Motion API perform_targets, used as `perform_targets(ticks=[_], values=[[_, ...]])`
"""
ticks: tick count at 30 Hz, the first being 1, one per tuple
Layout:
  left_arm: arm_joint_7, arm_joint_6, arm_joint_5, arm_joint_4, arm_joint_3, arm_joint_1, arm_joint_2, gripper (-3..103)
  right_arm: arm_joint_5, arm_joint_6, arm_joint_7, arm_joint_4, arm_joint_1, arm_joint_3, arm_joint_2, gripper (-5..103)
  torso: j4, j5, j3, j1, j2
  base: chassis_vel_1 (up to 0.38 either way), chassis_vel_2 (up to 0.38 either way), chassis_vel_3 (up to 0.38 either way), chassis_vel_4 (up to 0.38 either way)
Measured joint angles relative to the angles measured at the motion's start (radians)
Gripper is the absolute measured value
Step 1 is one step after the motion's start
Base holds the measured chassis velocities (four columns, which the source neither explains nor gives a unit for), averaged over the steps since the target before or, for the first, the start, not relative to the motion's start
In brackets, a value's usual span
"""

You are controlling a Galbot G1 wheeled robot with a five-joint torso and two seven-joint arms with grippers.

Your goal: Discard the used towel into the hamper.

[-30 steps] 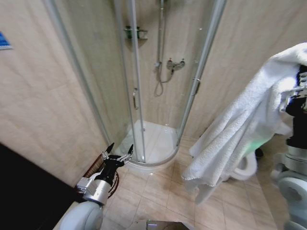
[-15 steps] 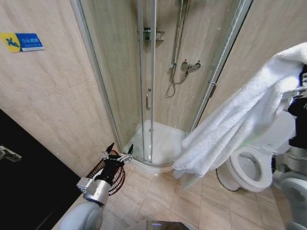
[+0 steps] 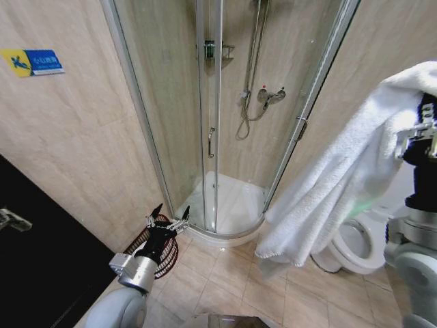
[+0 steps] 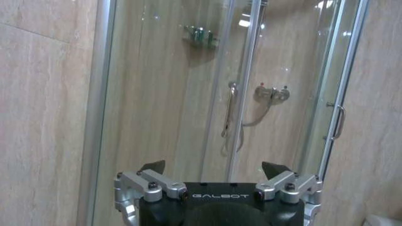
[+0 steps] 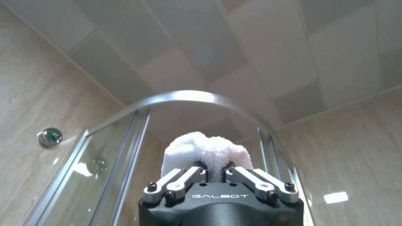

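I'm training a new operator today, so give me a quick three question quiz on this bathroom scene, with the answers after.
1. True or false: the right gripper is shut on the towel.
2. Where does the hamper stand? A) inside the shower B) on the floor beside the shower base, by the left gripper C) on the toilet
3. Fill in: the left gripper's fingers are ____.

Key: 1 true; 2 B; 3 open.
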Motion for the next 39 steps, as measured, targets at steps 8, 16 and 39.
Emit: perform_targets(ticks=[8, 16, 39], values=[[0.0, 0.0, 0.0, 0.0, 0.0, 0.0, 0.0, 100, -0.015, 0.0, 0.007, 0.0, -0.014, -0.024, 0.029, 12, -0.0001, 0.0001, 0.016, 0.013, 0.029, 0.0, 0.0, 0.0, 0.0], [0.0, 0.0, 0.0, 0.0, 0.0, 0.0, 0.0, 100, -0.022, 0.003, -0.001, 0.0, -0.024, -0.032, 0.038, 12, 0.0, 0.0001, 0.026, 0.022, 0.048, 0.0, 0.0, 0.0, 0.0], [0.0, 0.0, 0.0, 0.0, 0.0, 0.0, 0.0, 100, -0.014, 0.015, -0.005, 0.0, -0.053, -0.01, 0.035, 12, 0.0, 0.0, 0.017, 0.015, 0.031, 0.0, 0.0, 0.0, 0.0]])
